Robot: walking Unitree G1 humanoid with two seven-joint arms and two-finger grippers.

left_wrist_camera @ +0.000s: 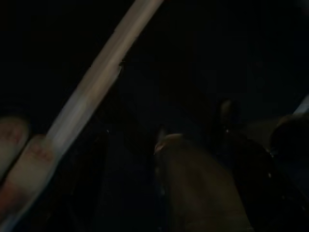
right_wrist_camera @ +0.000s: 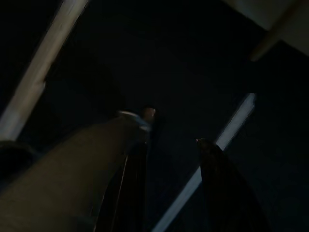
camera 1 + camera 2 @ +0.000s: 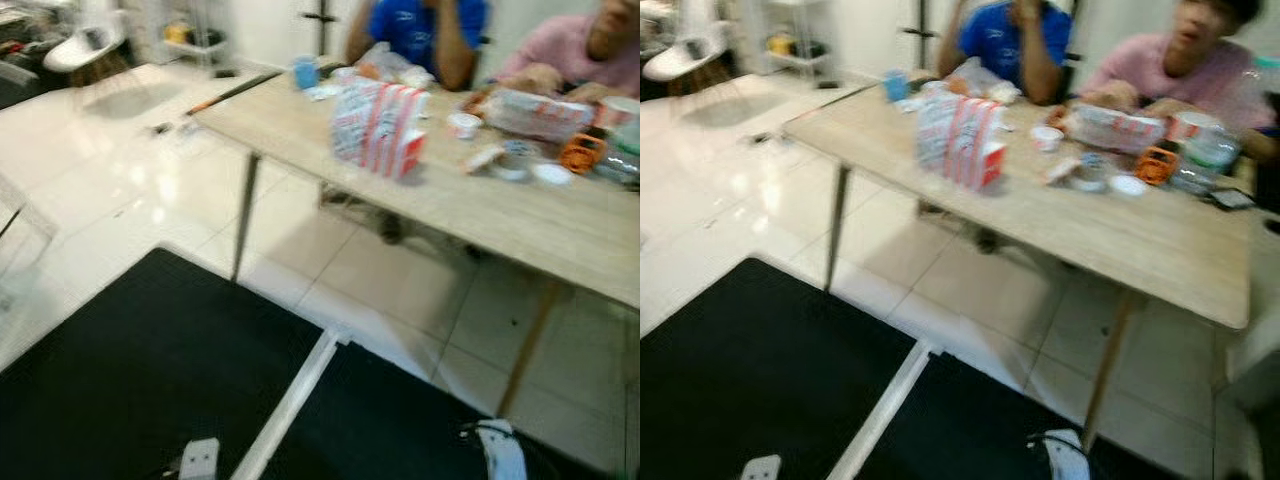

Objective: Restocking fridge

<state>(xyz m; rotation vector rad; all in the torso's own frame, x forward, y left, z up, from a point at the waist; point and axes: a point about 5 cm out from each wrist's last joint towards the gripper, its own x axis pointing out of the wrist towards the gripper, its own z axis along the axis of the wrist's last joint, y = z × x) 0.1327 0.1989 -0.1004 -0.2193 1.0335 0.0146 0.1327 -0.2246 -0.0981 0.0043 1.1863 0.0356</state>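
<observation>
Right wrist view is very dark, but you can make out the right gripper [image 2: 171,150] with its two black fingers [image 2: 219,183] spread apart and nothing between them, hanging over a black mat [image 2: 193,58] crossed by a pale strip [image 2: 227,133]. Your left gripper [image 1: 193,145] is moving in deeper shade, and you cannot tell how its fingers stand. Looking outward through the head camera, which is blurred, the black mat [image 3: 130,370] lies at your feet on the white tiled floor [image 3: 120,190]. Beyond it stands a wooden table [image 3: 1120,235] with a cluster of red-and-white cartons [image 3: 960,140] near its middle, well apart from both grippers. Two people [image 3: 1015,40] sit at the far side among tubs and wrappers.
</observation>
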